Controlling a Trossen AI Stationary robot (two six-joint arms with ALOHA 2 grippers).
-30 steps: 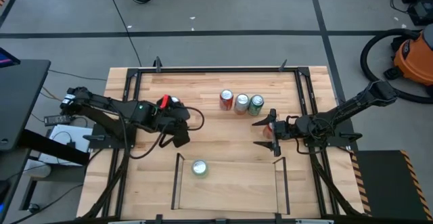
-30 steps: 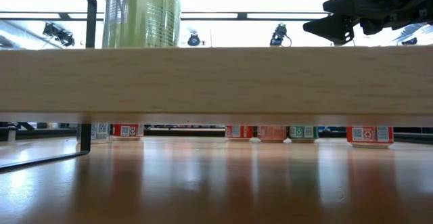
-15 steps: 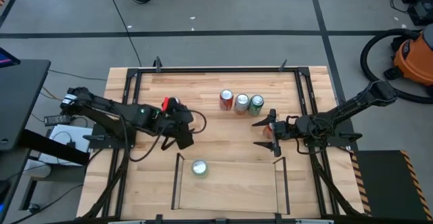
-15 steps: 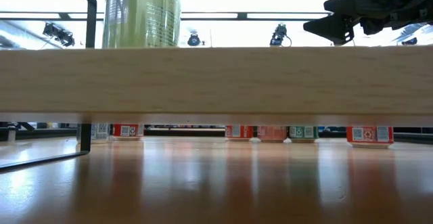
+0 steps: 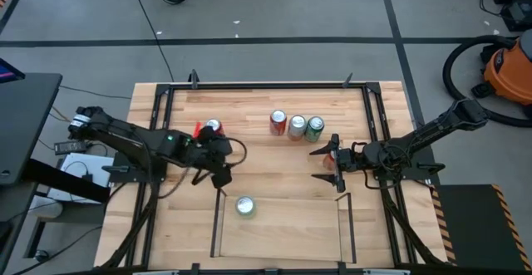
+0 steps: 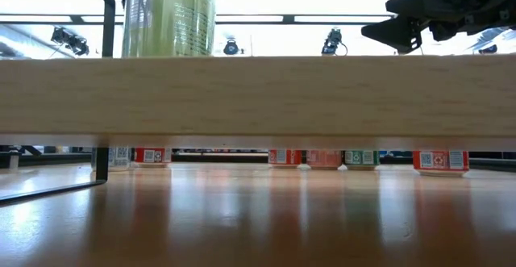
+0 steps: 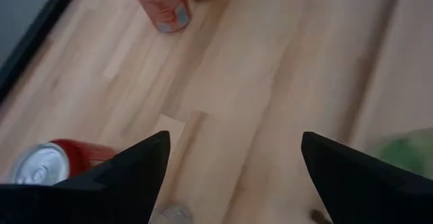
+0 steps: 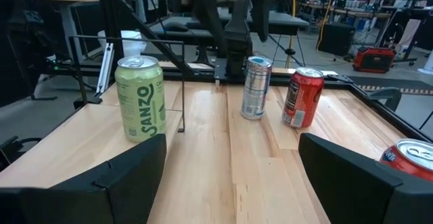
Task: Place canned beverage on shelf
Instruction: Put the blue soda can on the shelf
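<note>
A green can [image 5: 244,206] stands upright on the shelf's light wood floor [image 6: 258,93], near the shelf's left rods [image 5: 218,221]. My left gripper [image 5: 220,160] hovers open, tipped downward, over the table just beyond the shelf's far left corner. Nothing is between its fingers [image 7: 128,173]. A red can [image 7: 47,160] stands beside it on the far side. A silver can [image 8: 256,87] stands below it. My right gripper [image 5: 324,164] waits open and level past the shelf's far right corner, holding nothing.
A red [image 5: 278,121], an orange-silver [image 5: 297,125] and a green can [image 5: 315,127] stand in a row at the table's far middle. Another red can [image 8: 409,158] shows close to my right gripper. A black metal frame [image 5: 266,85] borders the tabletop.
My left gripper has drawn back a little toward the table's left and sunk, tipping further down. This has uncovered more of the red can's top. Its fingers stay apart. The right arm and all the cans have kept still.
</note>
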